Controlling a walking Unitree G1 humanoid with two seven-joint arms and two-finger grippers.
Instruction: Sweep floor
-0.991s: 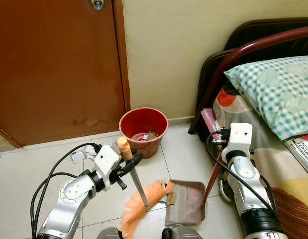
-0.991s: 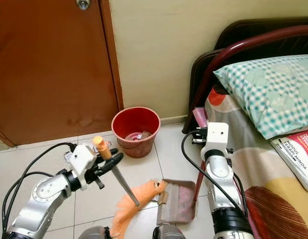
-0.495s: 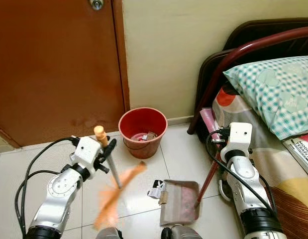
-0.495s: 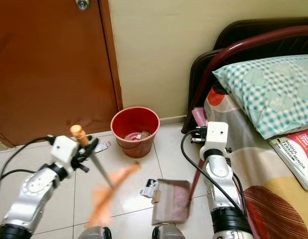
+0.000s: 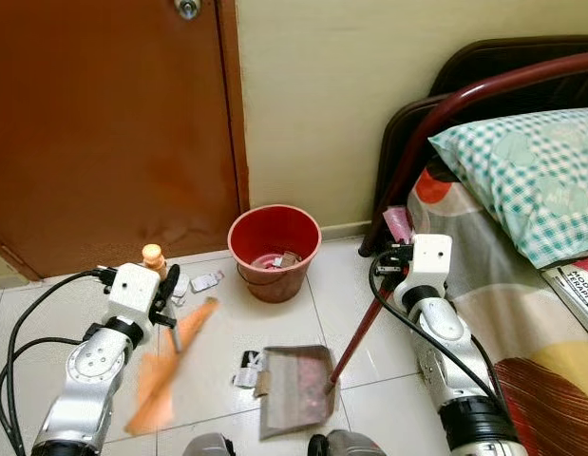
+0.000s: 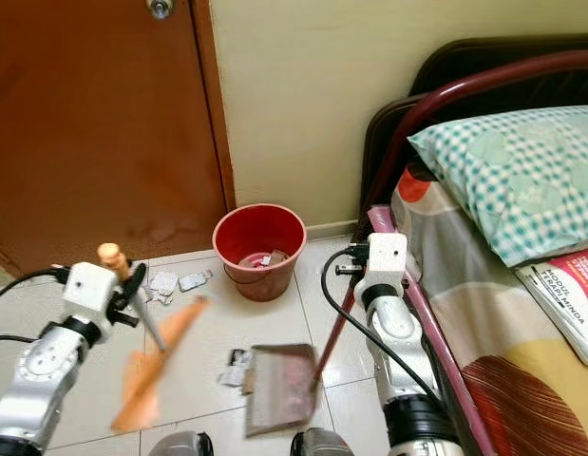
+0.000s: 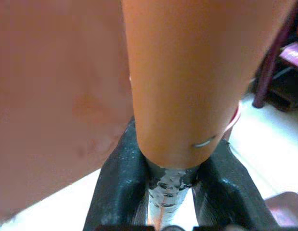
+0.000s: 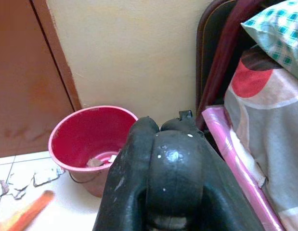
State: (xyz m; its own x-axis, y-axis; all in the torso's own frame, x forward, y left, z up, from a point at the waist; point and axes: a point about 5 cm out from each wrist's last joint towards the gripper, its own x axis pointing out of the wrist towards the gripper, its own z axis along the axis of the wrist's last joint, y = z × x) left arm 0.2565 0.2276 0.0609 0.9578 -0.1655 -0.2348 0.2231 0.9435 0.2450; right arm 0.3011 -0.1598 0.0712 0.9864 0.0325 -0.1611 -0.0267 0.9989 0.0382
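My left gripper (image 5: 167, 288) is shut on the thin metal shaft of an orange broom (image 5: 165, 372). In the left wrist view its black fingers (image 7: 121, 179) clamp the shaft just below the orange handle cap (image 7: 187, 82). The blurred bristles hang over the tiles left of the dustpan (image 5: 294, 389). My right gripper (image 5: 390, 269) is shut on the dustpan's dark red pole (image 5: 355, 328). Paper scraps (image 5: 246, 369) lie on the floor at the pan's left edge. More scraps (image 5: 205, 281) lie left of the red bucket (image 5: 275, 250).
A brown door (image 5: 104, 123) and a cream wall close off the far side. On the right stands a bed with a dark frame (image 5: 436, 114), a checked pillow (image 5: 521, 161) and a book (image 5: 580, 285). Black cables trail from my left arm.
The left arm has swung the broom left, away from the dustpan. The right arm has shifted the dustpan left, and scraps now lie beside it.
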